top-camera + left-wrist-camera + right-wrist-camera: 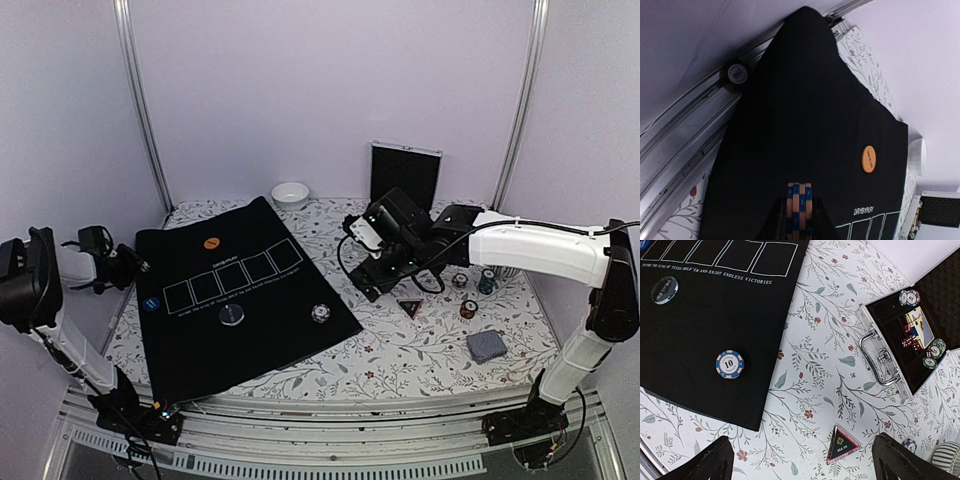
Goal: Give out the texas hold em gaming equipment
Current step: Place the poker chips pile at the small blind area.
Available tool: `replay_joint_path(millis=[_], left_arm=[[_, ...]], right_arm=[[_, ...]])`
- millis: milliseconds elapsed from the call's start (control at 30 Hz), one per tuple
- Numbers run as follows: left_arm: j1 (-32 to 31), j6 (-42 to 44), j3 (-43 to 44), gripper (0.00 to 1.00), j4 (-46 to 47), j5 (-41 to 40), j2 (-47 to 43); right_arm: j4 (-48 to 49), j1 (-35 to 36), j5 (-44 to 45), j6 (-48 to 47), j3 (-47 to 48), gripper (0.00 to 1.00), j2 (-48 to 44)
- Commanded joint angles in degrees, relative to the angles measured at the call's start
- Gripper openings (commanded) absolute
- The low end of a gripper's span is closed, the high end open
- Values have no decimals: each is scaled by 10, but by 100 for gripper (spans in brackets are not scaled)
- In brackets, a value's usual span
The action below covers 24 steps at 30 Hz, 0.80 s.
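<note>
My left gripper (800, 220) is shut on a small stack of orange-and-blue poker chips (800, 202), held on edge above the left side of the black mat (805, 110). In the top view this gripper (142, 266) hangs at the mat's left edge. A single chip (737, 74) lies by the mat's border. My right gripper (802, 462) is open above the black-red triangular marker (842, 444), with nothing between its fingers. On the mat lie a "10" chip (730, 364), the round grey button (664, 290) and an orange disc (211, 243). The card deck (486, 346) lies front right.
An open silver-edged case (875, 352) holds chips, red dice and cards; its lid (405, 172) stands upright at the back. A white bowl (290, 194) sits behind the mat. Loose chip stacks (487, 283) stand right of the marker (410, 307).
</note>
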Motion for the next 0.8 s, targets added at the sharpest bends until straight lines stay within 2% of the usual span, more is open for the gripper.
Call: replay_joint_path(millis=[0,267,633,667,767], left_arm=[[6,-7,17,0,8,-16,43],[2,2,16,0,19,-4,97],[4,-11,-15,0,36,-5,118],[4,-17,-16,2,34,-6,117],[5,-35,-16,20,17,-11,116]], right_arm=[[38,-13,-16,-17,-17,99,-29],[45,-14,-28,-14,-31,99,-31],[40,-15,-38,-9,-20,99,-31],[37,-14,-38,-9,-17,99,-28],[35,-14,-40,-10,-9,99,-27]])
